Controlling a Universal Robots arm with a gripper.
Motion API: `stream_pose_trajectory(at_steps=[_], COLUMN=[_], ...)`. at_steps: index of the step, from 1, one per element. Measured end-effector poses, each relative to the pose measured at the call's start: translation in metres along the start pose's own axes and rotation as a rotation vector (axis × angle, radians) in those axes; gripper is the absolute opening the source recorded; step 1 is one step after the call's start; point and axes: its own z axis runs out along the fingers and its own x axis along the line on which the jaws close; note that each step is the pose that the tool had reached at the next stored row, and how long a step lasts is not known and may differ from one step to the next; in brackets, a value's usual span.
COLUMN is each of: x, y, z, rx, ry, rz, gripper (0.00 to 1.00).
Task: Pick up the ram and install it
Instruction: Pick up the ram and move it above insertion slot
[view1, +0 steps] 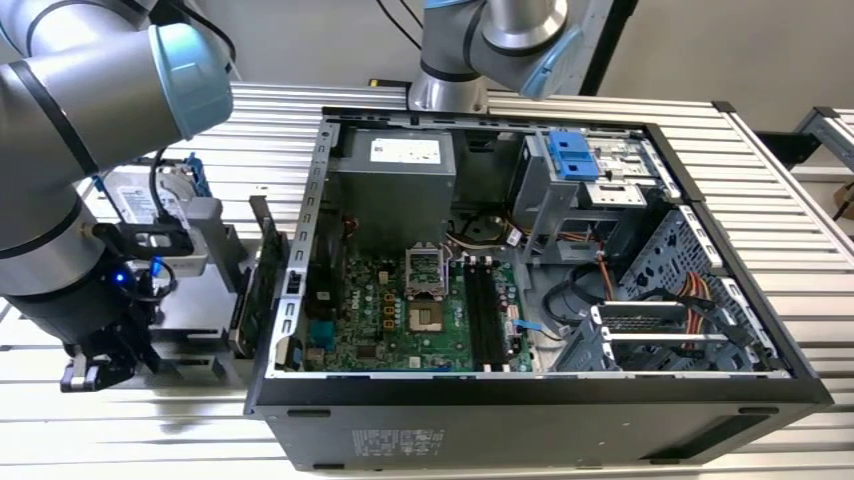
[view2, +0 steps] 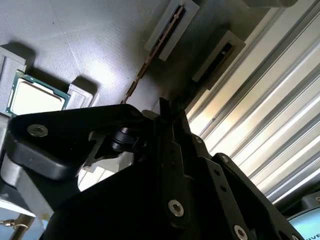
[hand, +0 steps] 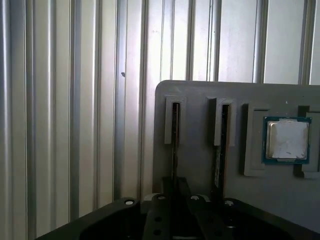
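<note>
A Universal Robots arm holds its gripper (view1: 96, 372) low over a grey parts holder (hand: 200, 95) on the slatted table (hand: 60, 100), at about nine o'clock from the open computer case (view1: 534, 400) in the exterior view. The ram (hand: 175, 135) stands on edge in one of the holder's two narrow slots, seen as a thin dark line running straight under the gripper (hand: 175, 187) in the first wrist view; the second wrist view shows the same stick (view2: 145, 62) leading to the gripper (view2: 165, 112). The gripper has closed on the stick.

A second stick (hand: 220, 135) sits in the neighbouring slot just beside it, and a processor (hand: 286, 141) lies in a recess further along. The memory slots (view1: 487, 315) on the motherboard (view1: 387, 310) wait at about three o'clock from the gripper, inside the case.

The likely hazards: a grip off the stick's centreline could tilt and jam it in its slot, a bump could disturb its close neighbour — and the thin edge offers little hold.
</note>
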Motion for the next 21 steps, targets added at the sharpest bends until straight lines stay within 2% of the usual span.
stream_pose_trajectory(at_steps=[21], x=[0.0], y=[0.0], z=[-0.0001], rx=[0.0002], ry=[-0.0032], rz=[0.0], gripper=[0.0])
